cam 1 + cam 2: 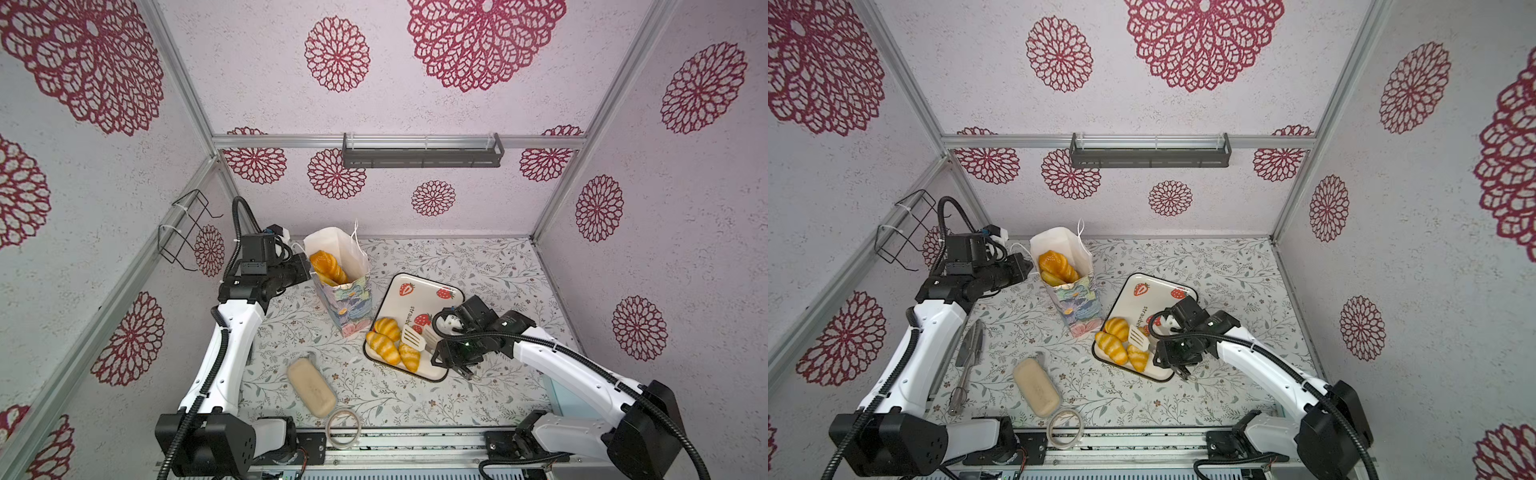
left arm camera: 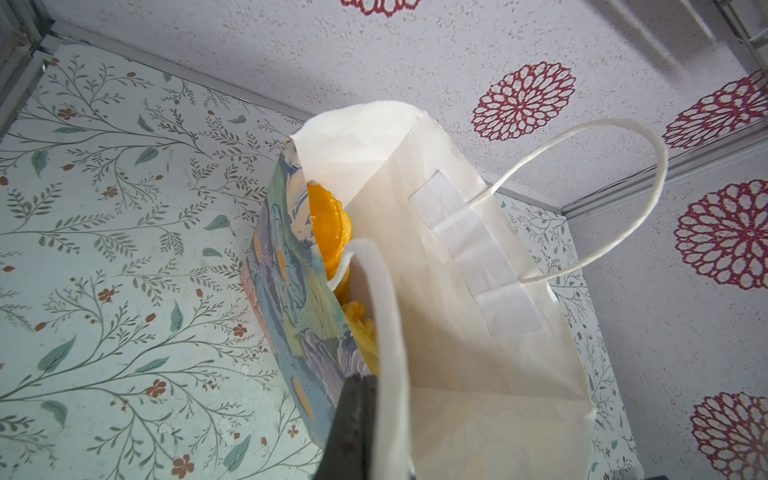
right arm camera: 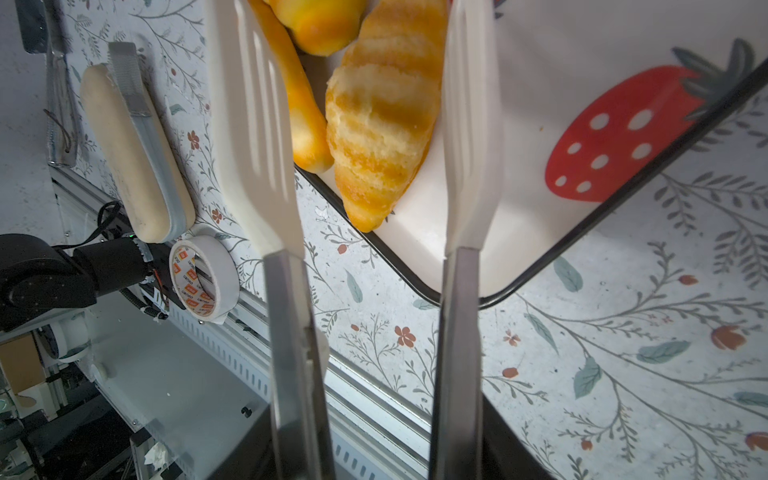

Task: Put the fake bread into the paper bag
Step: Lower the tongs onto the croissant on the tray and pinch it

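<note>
The paper bag [image 1: 349,299] [image 1: 1079,305] [image 2: 478,332] stands upright left of the strawberry plate [image 1: 432,291] [image 1: 1158,291] [image 3: 561,62]. Fake bread [image 1: 328,266] [image 1: 1057,266] [image 2: 330,228] lies inside the bag. Three croissants [image 1: 382,348] [image 1: 1111,347] rest at the plate's near end. My left gripper [image 1: 305,270] [image 1: 1027,268] [image 2: 374,415] is shut on the bag's handle. My right gripper [image 1: 440,347] [image 1: 1167,349] [image 3: 374,457] grips white-tipped tongs [image 1: 413,337] [image 1: 1138,337] [image 3: 257,145]. The tong tips are spread on either side of one croissant [image 3: 382,124].
A pale beige block [image 1: 311,386] [image 3: 124,145] lies near the front left, with a tape roll [image 1: 343,428] [image 3: 203,282] beside it. Metal utensils [image 1: 967,361] lie by the left arm. A wire rack [image 1: 183,232] hangs on the left wall, a shelf [image 1: 422,151] on the back wall.
</note>
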`<act>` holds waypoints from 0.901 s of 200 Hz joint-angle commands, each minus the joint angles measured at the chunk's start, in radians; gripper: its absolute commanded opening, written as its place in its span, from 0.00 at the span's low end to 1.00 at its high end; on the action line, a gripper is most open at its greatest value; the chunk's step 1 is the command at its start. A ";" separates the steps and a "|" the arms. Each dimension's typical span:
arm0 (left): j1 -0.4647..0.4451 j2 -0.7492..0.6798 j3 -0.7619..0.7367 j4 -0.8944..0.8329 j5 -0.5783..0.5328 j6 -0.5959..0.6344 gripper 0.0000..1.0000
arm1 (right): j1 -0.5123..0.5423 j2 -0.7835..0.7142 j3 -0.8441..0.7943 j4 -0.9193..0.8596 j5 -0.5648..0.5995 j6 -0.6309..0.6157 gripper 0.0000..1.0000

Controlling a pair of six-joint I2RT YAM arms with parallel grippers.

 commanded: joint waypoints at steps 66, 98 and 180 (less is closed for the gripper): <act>0.005 0.006 -0.012 0.018 0.006 -0.002 0.00 | 0.030 0.030 -0.016 0.037 -0.004 -0.017 0.56; 0.005 0.006 -0.012 0.016 0.005 -0.002 0.00 | 0.039 0.047 -0.016 0.037 0.006 -0.019 0.56; 0.005 0.010 -0.011 0.017 0.005 -0.002 0.00 | 0.044 0.078 -0.006 0.033 0.015 -0.034 0.52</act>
